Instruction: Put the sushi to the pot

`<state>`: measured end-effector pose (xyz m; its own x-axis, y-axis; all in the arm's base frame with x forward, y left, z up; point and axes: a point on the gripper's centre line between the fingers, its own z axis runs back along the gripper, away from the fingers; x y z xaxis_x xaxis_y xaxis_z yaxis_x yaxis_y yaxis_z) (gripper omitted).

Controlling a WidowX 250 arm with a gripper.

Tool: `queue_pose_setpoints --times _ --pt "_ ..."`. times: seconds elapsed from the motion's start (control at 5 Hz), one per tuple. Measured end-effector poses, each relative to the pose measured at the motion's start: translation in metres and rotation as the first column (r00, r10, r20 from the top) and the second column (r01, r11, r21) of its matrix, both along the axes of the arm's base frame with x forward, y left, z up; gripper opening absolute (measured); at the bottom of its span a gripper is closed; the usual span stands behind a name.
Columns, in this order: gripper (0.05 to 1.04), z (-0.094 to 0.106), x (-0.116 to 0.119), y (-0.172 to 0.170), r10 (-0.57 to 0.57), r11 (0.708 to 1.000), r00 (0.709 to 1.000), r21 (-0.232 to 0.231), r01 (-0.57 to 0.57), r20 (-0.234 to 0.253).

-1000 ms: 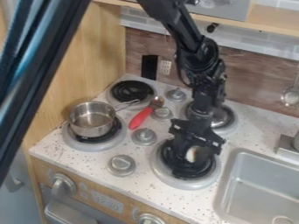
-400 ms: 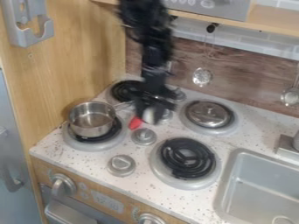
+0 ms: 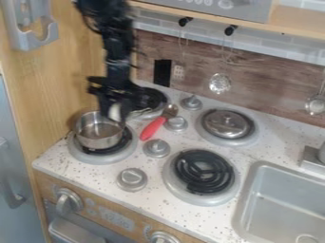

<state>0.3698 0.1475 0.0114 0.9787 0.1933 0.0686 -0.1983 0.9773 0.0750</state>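
Sushi (image 3: 115, 112): pale piece at the pot's (image 3: 98, 142) far rim; I can't tell whether it is above the rim or already below it. I have the gripper (image 3: 114, 117) clamped on it, pinched from the sides, I judge, so it drops clean on release. Its visible part runs taller than wide, long axis near upright, lower end toward the pot; the rest is hidden by the fingers. Pot sits upright on its burner (image 3: 79, 154), mouth up, ready to receive. Red-handled spoon (image 3: 153, 128) lies beside, apart from the pot. I'd centre over the opening before letting go; the rim could catch it.
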Motion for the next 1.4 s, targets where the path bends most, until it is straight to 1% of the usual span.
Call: queue_pose_setpoints --times 0.2,0.4,0.6,0.8,1.0,1.2,1.4 --pt "0.488 -0.008 0.001 0.016 -0.005 1.000 1.000 0.011 0.005 -0.018" --pt "0.488 -0.010 0.007 0.019 -0.014 1.000 1.000 0.009 0.014 -0.017" --pt "0.546 -0.017 0.010 0.015 -0.023 0.999 1.000 -0.025 0.023 -0.017" --pt "0.869 -0.013 0.017 0.011 -0.050 0.998 0.999 -0.039 0.051 0.003" --pt "1.034 -0.013 0.019 0.006 -0.083 0.996 0.997 -0.028 0.083 -0.004" --pt "1.003 -0.018 0.014 -0.002 -0.124 0.992 0.992 -0.027 0.123 -0.031" --pt "0.998 0.004 0.017 -0.029 -0.208 0.978 0.978 -0.009 0.208 -0.003"
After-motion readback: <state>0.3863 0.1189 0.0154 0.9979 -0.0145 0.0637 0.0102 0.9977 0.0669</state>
